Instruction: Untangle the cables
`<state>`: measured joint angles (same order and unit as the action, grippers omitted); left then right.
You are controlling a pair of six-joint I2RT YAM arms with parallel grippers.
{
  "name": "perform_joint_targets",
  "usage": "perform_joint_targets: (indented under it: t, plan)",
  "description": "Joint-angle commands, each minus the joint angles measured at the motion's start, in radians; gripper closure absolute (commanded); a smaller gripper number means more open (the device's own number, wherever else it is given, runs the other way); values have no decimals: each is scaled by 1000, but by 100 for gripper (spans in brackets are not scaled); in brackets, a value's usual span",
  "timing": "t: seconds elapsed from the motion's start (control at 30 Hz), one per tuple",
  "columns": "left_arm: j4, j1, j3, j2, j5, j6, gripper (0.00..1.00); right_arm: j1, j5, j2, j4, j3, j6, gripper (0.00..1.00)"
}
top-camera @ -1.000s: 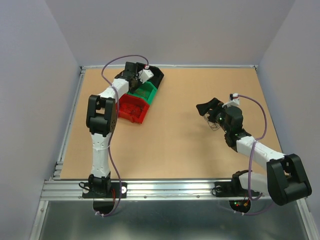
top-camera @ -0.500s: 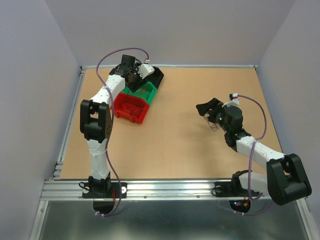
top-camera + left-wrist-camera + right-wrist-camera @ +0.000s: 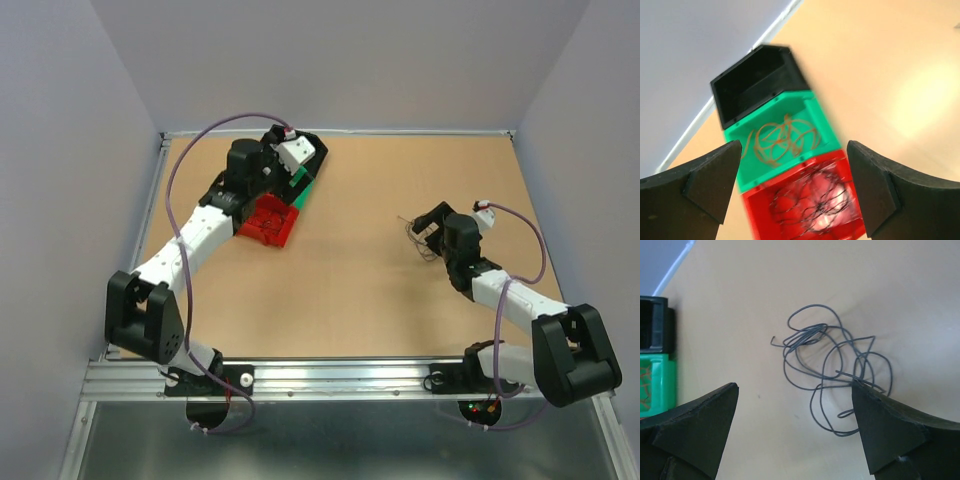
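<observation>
A loose clump of dark grey cable (image 3: 832, 370) lies on the tan table, seen small in the top view (image 3: 416, 240). My right gripper (image 3: 795, 387) hovers just over it, open, with the clump's near loops running under its right finger (image 3: 885, 430). A brown-orange cable (image 3: 780, 141) lies coiled in the green bin (image 3: 817, 122). A thin dark cable (image 3: 822, 197) lies in the red bin (image 3: 760, 210). My left gripper (image 3: 794, 146) is open above these two bins and holds nothing.
A black bin (image 3: 752, 80) stands behind the green one; the three bins form a row at the table's far left (image 3: 290, 195). Grey walls enclose the table, and an aluminium rail (image 3: 340, 372) runs along the near edge.
My left gripper has opened wide and drawn back from the far bins to above the green and red ones. My right gripper has tilted down closer to the grey clump.
</observation>
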<state>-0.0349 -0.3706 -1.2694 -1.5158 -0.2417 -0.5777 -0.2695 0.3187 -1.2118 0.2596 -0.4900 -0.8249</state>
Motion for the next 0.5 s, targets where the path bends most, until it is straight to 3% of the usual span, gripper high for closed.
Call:
perform_joint_targets:
  t: [0.0,0.1,0.2,0.47]
  plan:
    - [429,2,268,146,-70,153,1,0,160,-8,-49,-76,-33,0]
    - [637,4,430,235,-99,206,1,-2,189,-40,-63,-94,-25,0]
    - [742,1,523,276,-114,242,1,-2,186,-109,-66,-113,-42,1]
    - [777,1,551,276,-70,248,1,-10,75,-321,-68,-209,-31,4]
